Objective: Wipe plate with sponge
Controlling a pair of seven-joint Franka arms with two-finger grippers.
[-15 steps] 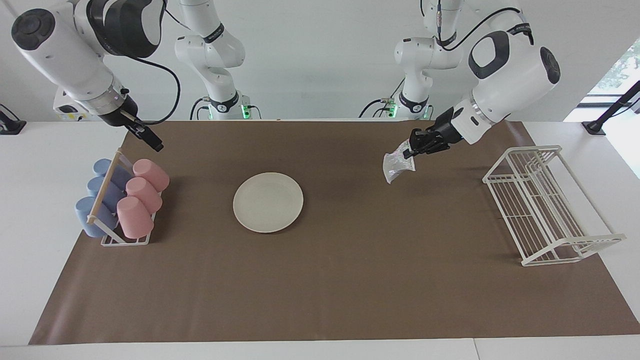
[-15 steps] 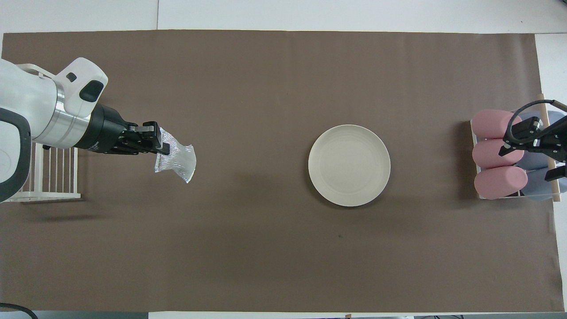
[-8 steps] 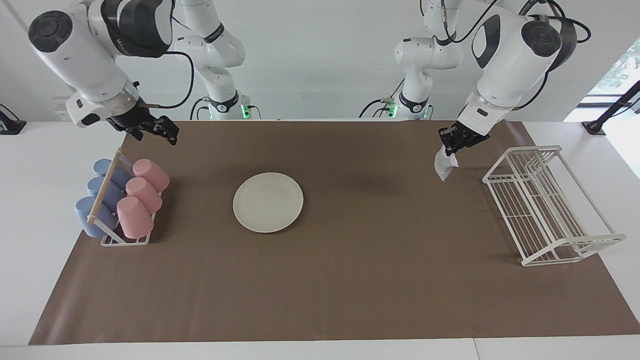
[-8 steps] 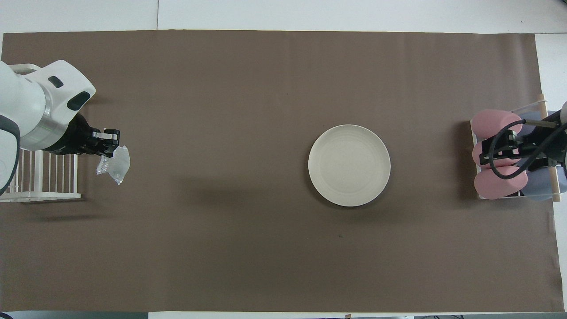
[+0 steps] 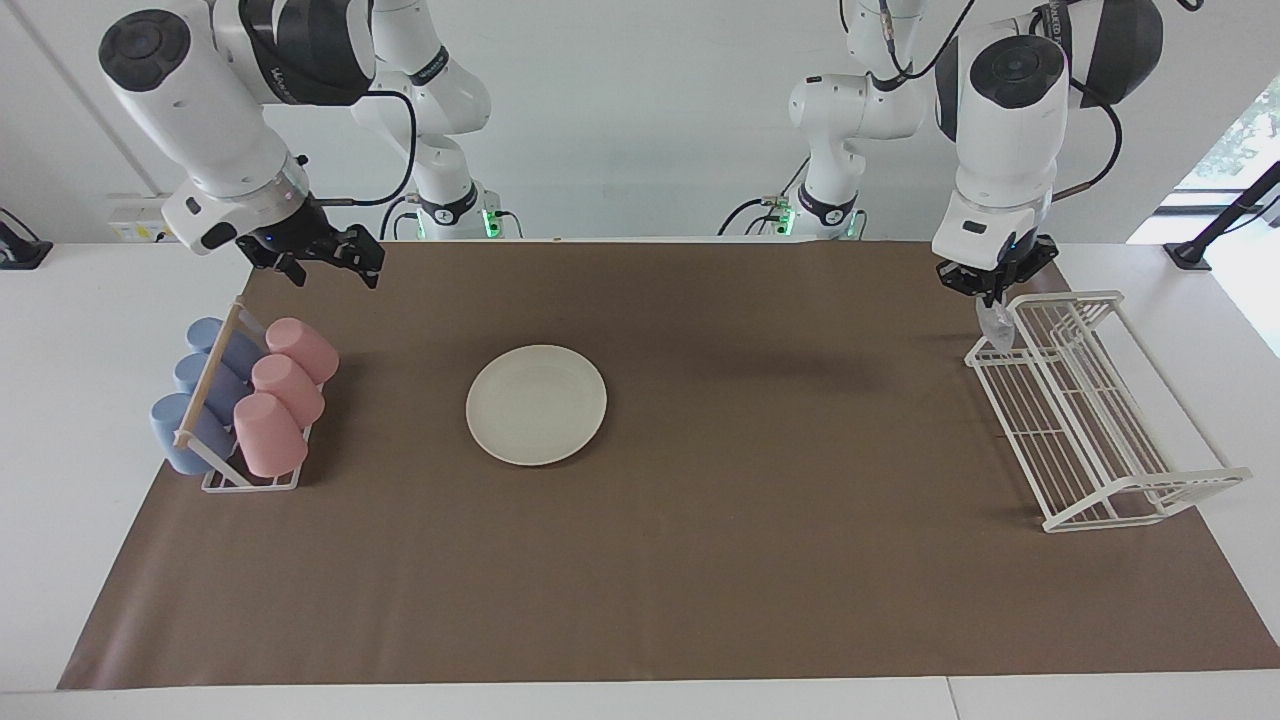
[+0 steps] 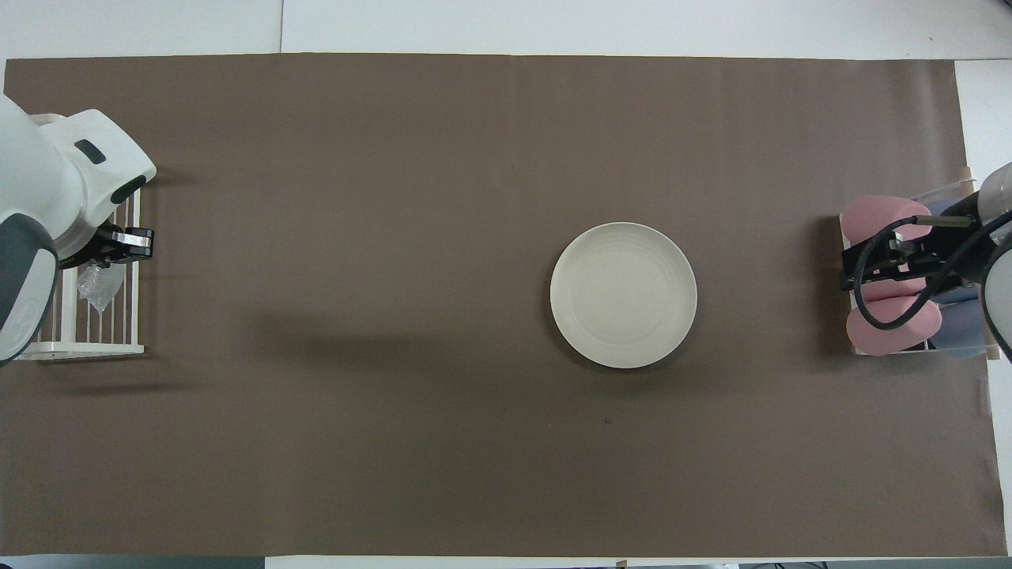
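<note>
My left end effector (image 5: 990,297) is clamped on the sponge (image 5: 994,326), which dangles from its fingertips as a small crumpled silvery wad. It hangs over the edge of the white wire rack (image 5: 1090,420) at the left arm's end of the tabletop; from overhead I see the sponge (image 6: 96,286) over the rack's bars (image 6: 87,340), with the left end effector (image 6: 126,243) just above it. I cannot tell whether the sponge touches the wire.

My right end effector (image 5: 330,262) is up in the air with its fingers spread wide and nothing between them. It sits over the brown mat (image 5: 700,560) beside the cup holder (image 5: 245,478); from overhead the right end effector (image 6: 885,265) covers part of the pink cups (image 6: 889,328).

The plate (image 5: 536,404) lies flat on the mat around the middle of the tabletop, somewhat toward the right arm's end, with nothing on it. It is well apart from both end effectors and from the sponge. The holder carries three pink cups (image 5: 280,395) and three blue cups (image 5: 195,405) lying on their sides in two rows.
</note>
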